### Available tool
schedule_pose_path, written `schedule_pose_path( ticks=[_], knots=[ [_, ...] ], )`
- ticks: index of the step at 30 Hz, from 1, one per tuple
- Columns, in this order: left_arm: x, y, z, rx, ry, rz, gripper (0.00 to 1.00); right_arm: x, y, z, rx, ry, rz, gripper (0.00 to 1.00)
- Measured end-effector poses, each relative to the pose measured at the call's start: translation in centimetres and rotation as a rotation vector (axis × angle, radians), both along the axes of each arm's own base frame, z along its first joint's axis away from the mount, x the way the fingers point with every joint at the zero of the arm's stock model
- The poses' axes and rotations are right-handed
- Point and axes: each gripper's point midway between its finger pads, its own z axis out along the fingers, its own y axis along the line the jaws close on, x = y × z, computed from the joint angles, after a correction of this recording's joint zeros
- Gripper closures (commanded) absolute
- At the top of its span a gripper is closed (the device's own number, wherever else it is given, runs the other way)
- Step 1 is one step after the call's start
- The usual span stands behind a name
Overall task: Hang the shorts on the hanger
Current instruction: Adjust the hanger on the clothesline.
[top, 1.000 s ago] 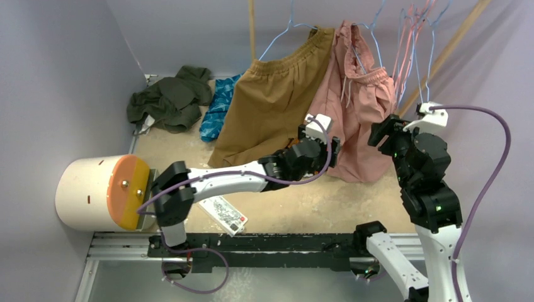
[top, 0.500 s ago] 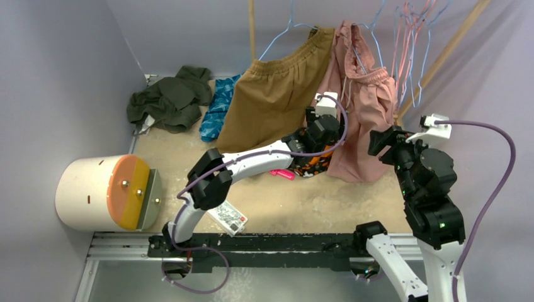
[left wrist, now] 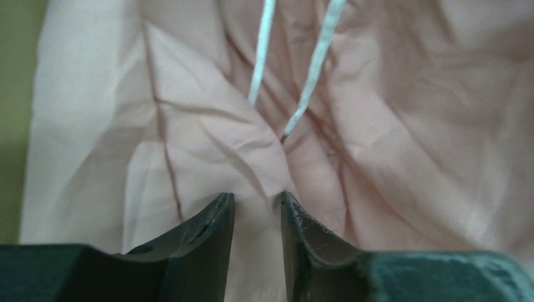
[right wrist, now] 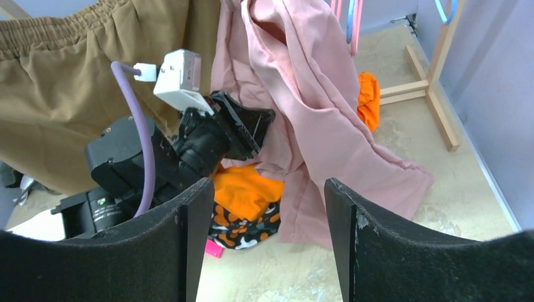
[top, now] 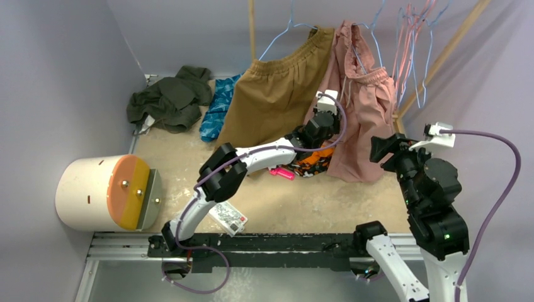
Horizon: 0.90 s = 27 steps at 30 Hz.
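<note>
The dusty-pink shorts (top: 356, 107) hang at the back from a light-blue wire hanger (top: 375, 39), and their lower end rests on the table. My left gripper (top: 324, 126) is pushed against their left side. In the left wrist view the jaws (left wrist: 255, 198) stand a narrow gap apart, with both tips touching the pink fabric (left wrist: 208, 126) just below the light drawstring (left wrist: 315, 69). I cannot tell if any fabric is pinched. My right gripper (top: 378, 148) hangs to the right of the shorts, wide open and empty (right wrist: 267, 239). It looks at the shorts (right wrist: 327, 107) and the left gripper (right wrist: 252, 126).
The larger tan-brown shorts (top: 277, 107) hang just left of the pink ones. An orange and patterned garment (top: 312, 160) and a small pink item (top: 282, 173) lie below the left gripper. Pink hangers (top: 409, 44), a wooden rack leg (top: 441, 56), green clothes (top: 170, 100), a cylinder (top: 101, 192) and a packet (top: 228, 216) surround them.
My left arm has stretched forward and its gripper has come down a little, against the shorts' side. My right arm has drawn back a little.
</note>
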Motion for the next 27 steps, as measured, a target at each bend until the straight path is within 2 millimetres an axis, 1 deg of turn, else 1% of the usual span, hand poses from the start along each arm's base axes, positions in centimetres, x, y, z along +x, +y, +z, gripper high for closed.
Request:
schedule_pose_path(
  ticks=[1,3,5,9,10,12,13,14,15,18,20,23,27],
  knots=[
    [0.2,-0.3,0.2,-0.012,-0.016,-0.015,0.74,-0.2,0.0,0.0,0.001,-0.001,0.002,0.33],
    [0.3,-1.2,0.7,-0.046,-0.047,-0.051,0.84,-0.6,-0.1,0.0,0.003,-0.006,0.002,0.33],
    [0.2,-2.1,1.5,-0.09,-0.086,-0.089,1.0,-0.9,-0.2,0.2,0.005,-0.017,0.001,0.33],
    [0.3,-3.6,2.9,-0.147,-0.153,-0.136,1.0,-1.2,-0.3,0.2,0.005,-0.022,-0.001,0.33],
    [0.4,-3.9,3.4,-0.159,-0.167,-0.142,0.91,-1.3,-0.3,0.2,0.005,-0.022,-0.001,0.33],
    [0.3,-4.1,4.1,-0.173,-0.181,-0.151,0.62,-1.3,-0.3,0.2,0.005,-0.022,-0.001,0.33],
    [0.3,-4.1,4.4,-0.181,-0.189,-0.152,0.51,-1.3,-0.3,0.2,0.005,-0.022,0.0,0.33],
    [0.1,-4.0,4.7,-0.192,-0.189,-0.154,0.43,-1.3,-0.3,0.2,0.005,-0.022,0.0,0.33],
    [0.0,-3.7,4.7,-0.19,-0.183,-0.151,0.37,-1.3,-0.3,0.2,0.005,-0.022,0.0,0.33],
    [-0.9,-2.0,4.3,-0.174,-0.138,-0.134,0.32,-1.3,-0.2,0.3,0.006,-0.024,0.002,0.33],
    [-1.6,-0.5,4.4,-0.149,-0.105,-0.1,0.3,-1.4,-0.2,0.4,0.008,-0.029,0.005,0.33],
    [-2.1,1.9,5.7,-0.128,-0.078,-0.02,0.28,-1.4,-0.2,0.3,0.009,-0.031,0.006,0.33],
    [-2.4,4.1,7.7,-0.123,-0.074,0.072,0.28,-1.3,-0.1,0.3,0.009,-0.03,0.008,0.33]
  ],
)
